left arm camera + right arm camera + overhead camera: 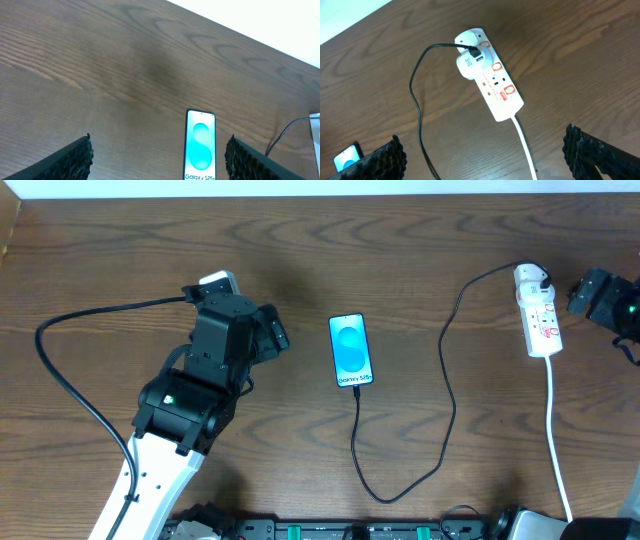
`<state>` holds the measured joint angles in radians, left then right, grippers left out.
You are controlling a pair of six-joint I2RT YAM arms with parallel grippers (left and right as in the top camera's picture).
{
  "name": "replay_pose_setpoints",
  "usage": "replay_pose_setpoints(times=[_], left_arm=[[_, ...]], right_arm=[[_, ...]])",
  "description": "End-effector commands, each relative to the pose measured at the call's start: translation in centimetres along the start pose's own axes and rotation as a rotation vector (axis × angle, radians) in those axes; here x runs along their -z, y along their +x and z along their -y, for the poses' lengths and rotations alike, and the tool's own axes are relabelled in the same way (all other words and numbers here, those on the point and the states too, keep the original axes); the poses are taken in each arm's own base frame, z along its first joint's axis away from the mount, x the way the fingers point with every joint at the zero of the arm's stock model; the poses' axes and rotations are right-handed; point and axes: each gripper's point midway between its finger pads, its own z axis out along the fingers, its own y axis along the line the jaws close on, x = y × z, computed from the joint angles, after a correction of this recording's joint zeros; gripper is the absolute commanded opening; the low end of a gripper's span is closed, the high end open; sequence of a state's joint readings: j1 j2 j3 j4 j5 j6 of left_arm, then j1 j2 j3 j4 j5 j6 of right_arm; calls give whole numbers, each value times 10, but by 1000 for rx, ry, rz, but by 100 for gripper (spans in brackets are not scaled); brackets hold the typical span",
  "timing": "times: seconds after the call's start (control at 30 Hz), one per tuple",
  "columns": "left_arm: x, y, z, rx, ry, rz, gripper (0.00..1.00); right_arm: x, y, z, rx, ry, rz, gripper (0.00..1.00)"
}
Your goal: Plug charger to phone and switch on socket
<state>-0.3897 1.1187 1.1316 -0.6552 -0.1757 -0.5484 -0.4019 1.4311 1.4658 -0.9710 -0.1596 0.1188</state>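
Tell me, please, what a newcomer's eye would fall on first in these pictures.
The phone, its teal screen glowing mid-table, stands out most. A thin black charger cable loops from its near end to the white socket strip at the right edge. The bulky black left arm fills the left side.

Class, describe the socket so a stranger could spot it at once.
On the brown wooden table, look to the right end in the overhead view. The socket is the long white strip with red switch marks, unlike the teal-screened phone at the centre.
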Motion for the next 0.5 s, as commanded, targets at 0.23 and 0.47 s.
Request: replay_pose_setpoints(times=[0.23, 0.47], left_arm=[[2, -12, -12, -37, -74, 55, 84], [13, 3, -26, -34, -69, 64, 84]], right_arm=[[4, -4, 1, -7, 8, 15, 99], [4, -4, 1, -7, 8, 15, 99]])
